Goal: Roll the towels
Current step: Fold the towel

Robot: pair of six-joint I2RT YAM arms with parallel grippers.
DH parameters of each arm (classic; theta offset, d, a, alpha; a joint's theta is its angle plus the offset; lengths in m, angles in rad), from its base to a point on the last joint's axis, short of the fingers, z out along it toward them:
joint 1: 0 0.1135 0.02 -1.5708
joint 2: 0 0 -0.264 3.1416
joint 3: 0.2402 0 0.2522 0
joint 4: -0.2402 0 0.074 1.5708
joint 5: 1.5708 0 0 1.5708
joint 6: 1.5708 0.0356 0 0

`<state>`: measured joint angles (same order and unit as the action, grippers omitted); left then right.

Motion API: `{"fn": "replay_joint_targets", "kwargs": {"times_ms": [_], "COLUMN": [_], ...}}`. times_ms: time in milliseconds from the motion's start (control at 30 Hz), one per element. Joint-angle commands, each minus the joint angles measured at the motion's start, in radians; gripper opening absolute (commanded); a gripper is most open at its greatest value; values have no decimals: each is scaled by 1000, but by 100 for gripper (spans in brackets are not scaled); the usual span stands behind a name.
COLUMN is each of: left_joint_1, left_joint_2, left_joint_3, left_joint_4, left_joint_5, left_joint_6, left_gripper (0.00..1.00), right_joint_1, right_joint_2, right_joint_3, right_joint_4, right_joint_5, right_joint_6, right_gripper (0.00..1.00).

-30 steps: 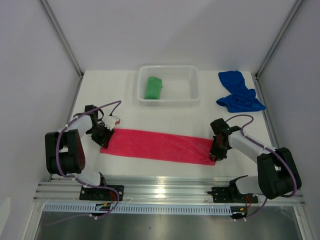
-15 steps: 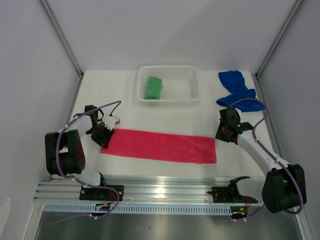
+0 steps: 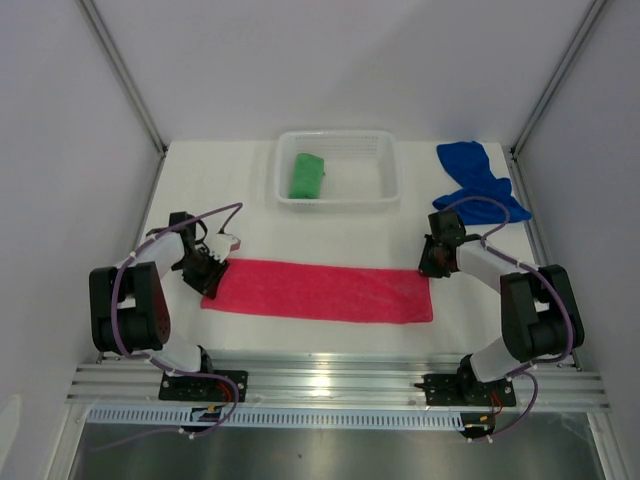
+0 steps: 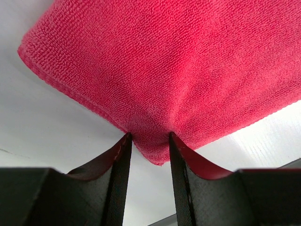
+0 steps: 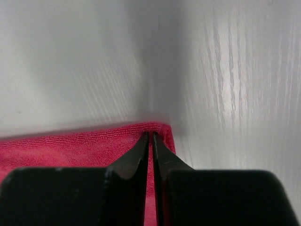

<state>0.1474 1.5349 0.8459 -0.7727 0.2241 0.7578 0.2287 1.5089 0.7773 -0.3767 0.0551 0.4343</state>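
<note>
Spanning the white table (image 3: 330, 235) between pale walls (image 3: 60, 120), pink-red towel (image 3: 320, 290), left pincer (image 4: 149, 140) grasping it, right pincer (image 5: 151, 135) clenched

Bright even light; table (image 5: 225, 84) glare; slight blur.

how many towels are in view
3: the green towel bundled inside the white basket at the back, the pink-red towel spread flat in the foreground, and the blue towel crumpled at the far right corner. None appears hidden.
</note>
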Motion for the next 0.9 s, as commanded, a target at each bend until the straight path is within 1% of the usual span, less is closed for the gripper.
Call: {"fn": "replay_joint_targets", "kwargs": {"times_ms": [0,33,133,167,300,333,367,433,467,533,567,633,733,867], "left_joint_1": [8,9,9,9,11,11,11,12,12,12,11,11,14,14], "left_joint_2": [-19,-22,-30,-33,-47,-48,-50,-52,-53,-52,-52,-51,-56,-55], "left_joint_3": [4,10,15,15,12,7,4,1,-4,-7,-7,-13,-25,-25], "left_joint_4": [-22,-23,-33,-34,-36,-34,-33,-30,-27,-23,-19,-13,-5,1], "left_joint_5": [35,38,61,67,92,95,100,106,107,109,112,110,106,107], "left_joint_6": [-18,-24,-29,-32,-34,-35,-35,-37,-38,-35,-34,-29,-25,-25], "left_gripper": [41,41,41,41,41,41,41,42,41,41,41,41,41,41], "right_joint_1": [-9,-9,-2,0,15,24,47,73,89,89,87,87,68,14], "right_joint_2": [60,68,42,2,-136,-163,-217,-263,-283,-323,-332,-348,-334,-294], "right_joint_3": [88,130,172,177,123,105,84,15,-13,-91,-119,-192,-258,-263], "right_joint_4": [62,41,-25,-42,-143,-198,-223,-272,-272,-258,-246,-234,-212,-197], "right_joint_5": [12,14,22,28,43,49,52,32,-18,-81,-99,-92,-32,26], "right_joint_6": [-37,-45,-54,-52,-2,21,77,138,164,243,266,315,342,319], "right_gripper": [9,9,10,13,17,17,16,14,11,8,4,0,0,0]}}
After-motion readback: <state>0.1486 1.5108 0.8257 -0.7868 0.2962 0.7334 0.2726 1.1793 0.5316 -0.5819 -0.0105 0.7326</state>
